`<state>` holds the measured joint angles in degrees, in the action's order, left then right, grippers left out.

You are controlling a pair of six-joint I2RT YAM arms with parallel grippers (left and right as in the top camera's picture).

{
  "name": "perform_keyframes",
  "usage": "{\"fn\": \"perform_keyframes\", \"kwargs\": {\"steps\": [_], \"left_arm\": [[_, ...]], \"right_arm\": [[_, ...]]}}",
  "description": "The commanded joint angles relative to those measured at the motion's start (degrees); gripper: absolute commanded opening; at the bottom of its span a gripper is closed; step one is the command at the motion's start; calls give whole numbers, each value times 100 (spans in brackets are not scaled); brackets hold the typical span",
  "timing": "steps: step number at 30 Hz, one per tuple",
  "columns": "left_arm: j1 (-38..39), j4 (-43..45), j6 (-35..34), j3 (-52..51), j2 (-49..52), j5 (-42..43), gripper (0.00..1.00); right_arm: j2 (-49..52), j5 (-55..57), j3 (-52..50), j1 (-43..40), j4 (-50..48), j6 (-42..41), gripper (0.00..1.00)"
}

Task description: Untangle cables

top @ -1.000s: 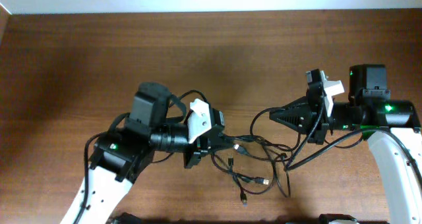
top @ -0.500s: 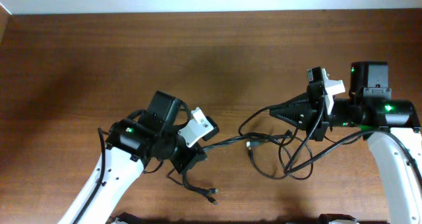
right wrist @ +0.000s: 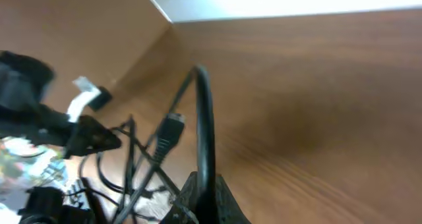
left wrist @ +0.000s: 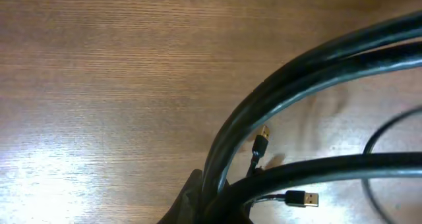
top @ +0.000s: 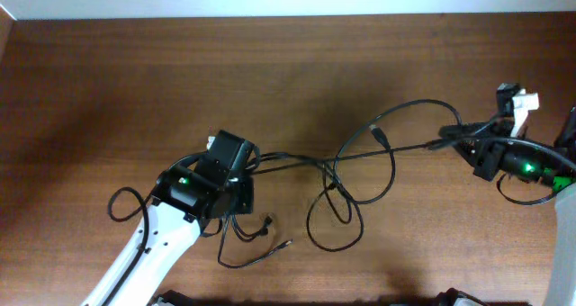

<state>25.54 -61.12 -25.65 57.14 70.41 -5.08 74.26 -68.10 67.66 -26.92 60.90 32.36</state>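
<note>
Farther apart than before, left gripper [top: 247, 165] and right gripper [top: 450, 136] each clamp the cables [top: 301, 157] stretched between them.

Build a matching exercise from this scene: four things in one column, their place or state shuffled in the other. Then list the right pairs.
Things
1. left hand
2. right hand
3. gold-tipped plug
4. stretched cable

Places or states
A. free end, gripped by nothing
B. shut on a cable, far right in the overhead view
C. runs from one hand to the other
D. shut on several cables, left of centre

Pairs: 1-D, 2-B, 3-A, 4-C
</note>
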Motion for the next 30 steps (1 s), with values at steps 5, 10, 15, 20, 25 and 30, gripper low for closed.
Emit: {"fn": "perform_keyframes", "kwargs": {"steps": [5,10,15,20,25,30], "left_arm": [[-883,846,713,-101,44,649,0],[-883,2894,2879,-79,7,5451,0],[-883,4822,2686,-39,-553,7134,0],[-883,5451,2553,-39,-1191,5873,0],[-883,4251,1294,-42,-1178,981,0],[-883,3276,938,-42,-588,732,99]], "right_arm": [[39,929,81,-457,-20,-590,6],[39,1032,81,-457,146,-590,59],[39,1032,76,-457,282,-586,82],[39,1034,76,-457,302,-564,89],[39,1231,76,-455,365,-566,89],[39,1244,76,-455,385,-566,89]]}}
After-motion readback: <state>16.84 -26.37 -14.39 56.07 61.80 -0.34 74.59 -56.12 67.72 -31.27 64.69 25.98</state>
